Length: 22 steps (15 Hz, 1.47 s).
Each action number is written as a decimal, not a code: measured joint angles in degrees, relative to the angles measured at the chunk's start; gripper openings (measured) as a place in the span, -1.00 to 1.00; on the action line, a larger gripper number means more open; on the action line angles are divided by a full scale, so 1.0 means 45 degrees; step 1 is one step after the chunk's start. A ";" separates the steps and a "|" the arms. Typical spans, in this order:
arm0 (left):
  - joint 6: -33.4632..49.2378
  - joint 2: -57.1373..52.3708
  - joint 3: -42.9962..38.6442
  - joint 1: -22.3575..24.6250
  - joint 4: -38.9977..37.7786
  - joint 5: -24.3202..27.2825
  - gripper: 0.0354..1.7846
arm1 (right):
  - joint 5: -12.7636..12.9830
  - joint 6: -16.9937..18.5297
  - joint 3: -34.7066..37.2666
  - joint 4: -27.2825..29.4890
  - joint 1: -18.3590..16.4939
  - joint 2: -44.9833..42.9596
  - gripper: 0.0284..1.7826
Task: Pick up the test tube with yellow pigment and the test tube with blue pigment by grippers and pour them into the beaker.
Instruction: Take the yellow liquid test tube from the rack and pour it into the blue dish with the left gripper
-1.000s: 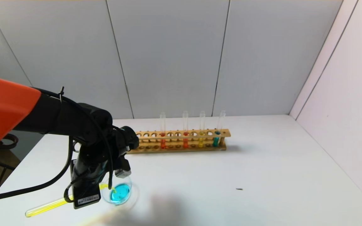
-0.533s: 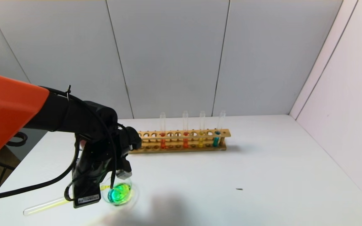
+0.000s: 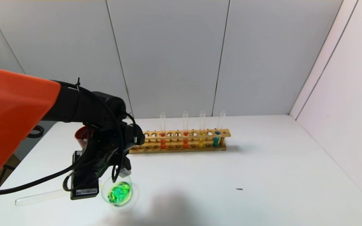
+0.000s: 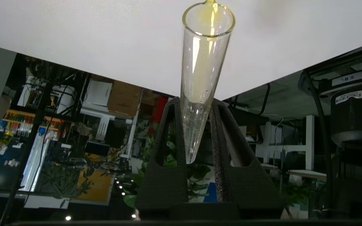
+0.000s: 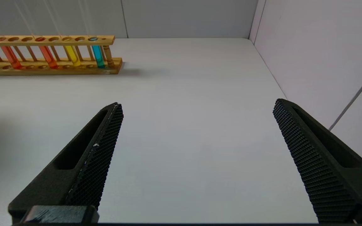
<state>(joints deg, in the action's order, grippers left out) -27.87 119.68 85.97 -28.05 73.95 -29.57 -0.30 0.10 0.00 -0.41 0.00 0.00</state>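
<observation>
My left gripper (image 3: 101,175) is shut on a long clear test tube (image 3: 39,197), held tilted with its mouth over the beaker (image 3: 118,193). The tube is almost empty, with only a yellow trace inside. In the left wrist view the tube (image 4: 203,62) sits between the closed fingers of the left gripper (image 4: 196,103). The beaker holds bright green liquid. A tube with yellow liquid (image 3: 201,138) and a tube with teal-blue liquid (image 3: 216,138) stand in the wooden rack (image 3: 228,133). My right gripper (image 5: 198,105) is open and empty over bare table, out of the head view.
Two tubes with orange-red liquid (image 3: 162,139) stand in the same rack. A dark-red cup (image 3: 82,135) sits behind my left arm. A small dark speck (image 3: 239,189) lies on the white table. Walls close the back and right sides.
The yellow liquid has run out of the held tube into the beaker, whose liquid turned from blue to green. My left arm has risen slightly, lifting the tube's closed end.
</observation>
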 joint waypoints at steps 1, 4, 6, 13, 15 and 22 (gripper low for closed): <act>0.0003 0.0222 0.0433 -0.0008 0.0404 -0.0030 -0.71 | 0.0000 0.0000 0.0000 -0.0005 0.0000 0.0000 0.96; 0.0149 0.1165 0.1772 -0.0190 0.1861 -0.0325 -0.71 | 0.0000 0.0000 0.0000 0.0000 0.0000 0.0000 0.96; 0.0190 0.1739 0.2327 -0.0490 0.2121 -0.0371 -0.71 | -0.0005 -0.0005 0.0000 -0.0005 0.0000 0.0000 0.96; 0.0301 0.2861 0.3389 -0.0712 0.2598 -0.0618 -0.71 | -0.0005 0.0000 0.0000 0.0000 0.0000 0.0000 0.96; 0.0301 0.2891 0.3508 -0.0810 0.2831 -0.0647 -0.71 | 0.0000 0.0000 0.0000 0.0000 0.0000 0.0000 0.96; 0.0306 0.2947 0.3554 -0.0810 0.2918 -0.0656 -0.71 | 0.0000 0.0000 0.0000 0.0000 0.0000 0.0000 0.96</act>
<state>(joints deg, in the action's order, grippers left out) -26.49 132.94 101.96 -31.70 87.08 -32.52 -0.30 0.10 0.00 -0.41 0.00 0.00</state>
